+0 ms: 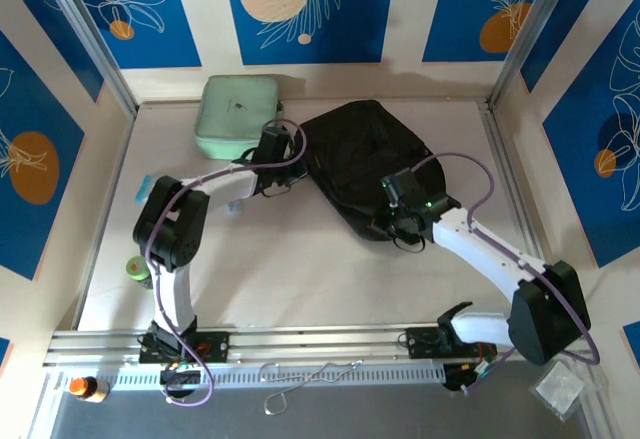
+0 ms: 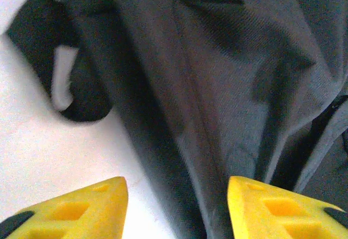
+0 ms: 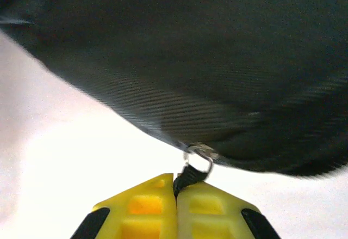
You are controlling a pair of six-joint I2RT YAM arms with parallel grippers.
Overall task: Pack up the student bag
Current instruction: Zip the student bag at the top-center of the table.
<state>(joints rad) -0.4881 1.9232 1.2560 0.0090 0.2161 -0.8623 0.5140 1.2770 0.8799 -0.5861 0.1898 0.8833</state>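
Note:
The student bag (image 1: 365,159), a large black fabric backpack, lies at the middle back of the table. My left gripper (image 1: 277,164) is at its left edge with its yellow fingers (image 2: 81,209) spread apart; dark bag fabric (image 2: 217,86) and a strap loop (image 2: 81,100) lie just beyond them, nothing pinched between. At the bag's near edge my right gripper (image 1: 392,221) is shut on the black zipper pull (image 3: 187,176), which hangs from a metal ring (image 3: 200,154) on the bag (image 3: 217,59).
A pale mint green zip case (image 1: 238,114) sits at the back left, touching the left arm's wrist area. A small green object (image 1: 137,269) lies by the left arm's elbow, a small blue item (image 1: 139,191) near the left rail.

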